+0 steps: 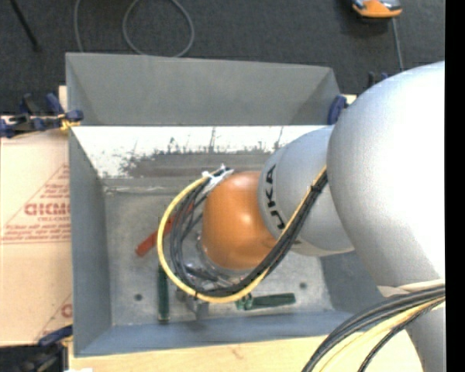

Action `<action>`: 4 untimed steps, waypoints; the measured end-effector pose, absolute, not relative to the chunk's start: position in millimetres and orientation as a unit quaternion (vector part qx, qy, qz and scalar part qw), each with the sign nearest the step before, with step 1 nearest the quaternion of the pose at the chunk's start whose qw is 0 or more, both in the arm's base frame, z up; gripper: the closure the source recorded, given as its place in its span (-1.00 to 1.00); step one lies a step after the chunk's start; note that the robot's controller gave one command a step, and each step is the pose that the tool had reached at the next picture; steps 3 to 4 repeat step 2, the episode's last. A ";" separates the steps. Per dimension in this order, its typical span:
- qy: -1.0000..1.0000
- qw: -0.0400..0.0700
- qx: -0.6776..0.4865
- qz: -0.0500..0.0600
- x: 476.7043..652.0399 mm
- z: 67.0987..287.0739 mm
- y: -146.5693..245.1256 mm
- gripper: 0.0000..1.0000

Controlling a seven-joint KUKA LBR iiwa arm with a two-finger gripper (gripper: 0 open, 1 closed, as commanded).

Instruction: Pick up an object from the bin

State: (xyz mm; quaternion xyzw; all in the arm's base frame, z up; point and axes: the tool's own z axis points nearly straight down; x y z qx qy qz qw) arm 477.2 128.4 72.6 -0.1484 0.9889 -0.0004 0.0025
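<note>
My gripper [192, 277] is low over the front of the bin floor, mostly covered by the orange dome and the cable loop, with just a dark part of its body visible. A dark green stick [163, 297] lies upright in the view just left of it, near the front wall. To its right, a green tool with a dark handle [267, 301] lies flat along the front wall. A red-orange strip [147, 244] lies slanted on the floor, farther left and back. What sits directly under the gripper is hidden.
The arm comes in from the right and covers the right half of the bin. The front wall stands close in front of the gripper. Bare floor shows at the left and along the back wall.
</note>
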 end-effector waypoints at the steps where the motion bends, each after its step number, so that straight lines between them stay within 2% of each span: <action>1: 0.989 0.004 -0.148 0.000 479.4 122.1 127.6 1.00; 2: 0.989 0.006 -0.146 0.000 482.3 200.8 126.9 1.00; 4: 0.989 0.006 -0.146 0.000 482.3 200.8 126.9 1.00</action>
